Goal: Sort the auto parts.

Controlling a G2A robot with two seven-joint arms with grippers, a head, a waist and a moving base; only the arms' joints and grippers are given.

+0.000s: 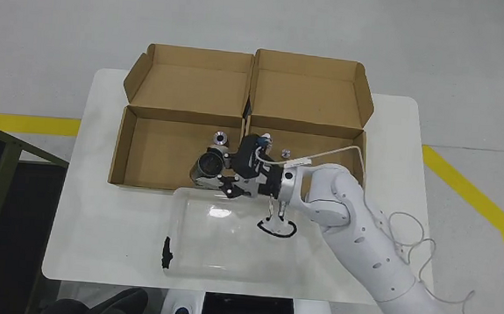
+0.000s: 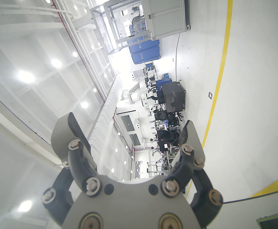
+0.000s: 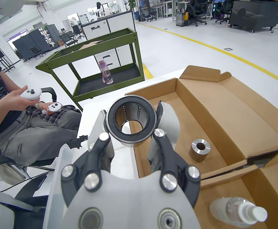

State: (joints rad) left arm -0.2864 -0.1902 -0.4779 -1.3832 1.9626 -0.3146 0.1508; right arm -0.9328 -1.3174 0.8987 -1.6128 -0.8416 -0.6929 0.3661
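- bearing (image 3: 132, 121): lower end hidden behind right gripper (image 3: 133, 113) body
- black part (image 3: 75, 142) at clear tray (image 3: 55, 173) edge: partly behind a finger, shape unclear
- clear tray: cut off at frame edge in right wrist view
- top view: small metal piece (image 1: 221, 138) in left box (image 1: 155, 155) too small to identify
- right arm (image 1: 377, 254): cut off at bottom edge

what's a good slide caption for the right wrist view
Right pincer grips a cylindrical bearing at the edge of a cardboard box holding one small metal bushing.
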